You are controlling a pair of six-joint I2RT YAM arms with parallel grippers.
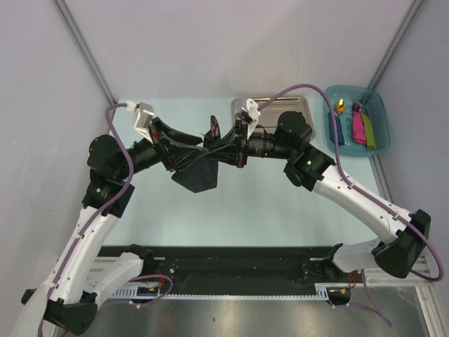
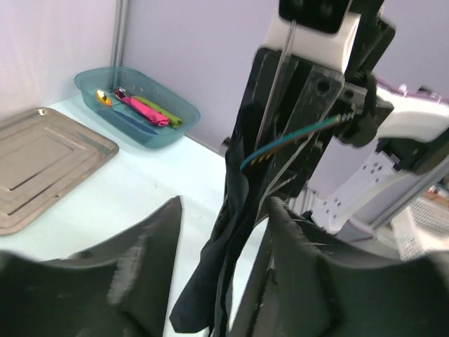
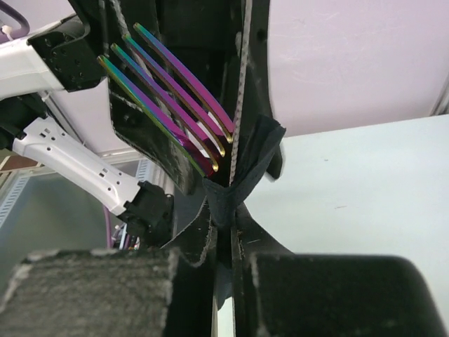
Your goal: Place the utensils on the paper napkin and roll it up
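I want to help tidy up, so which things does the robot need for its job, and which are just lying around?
For the job: paper napkin, fork.
Just lying about: steel tray, teal bin, coloured pieces inside it.

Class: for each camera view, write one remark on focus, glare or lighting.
Top external: evenly lit and sharp, with a mild sheen on the steel tray. Left wrist: its near fingers are blurred, while the teal bin behind is fairly sharp. Right wrist: the near pads are out of focus; the fork tines catch a rainbow glint.
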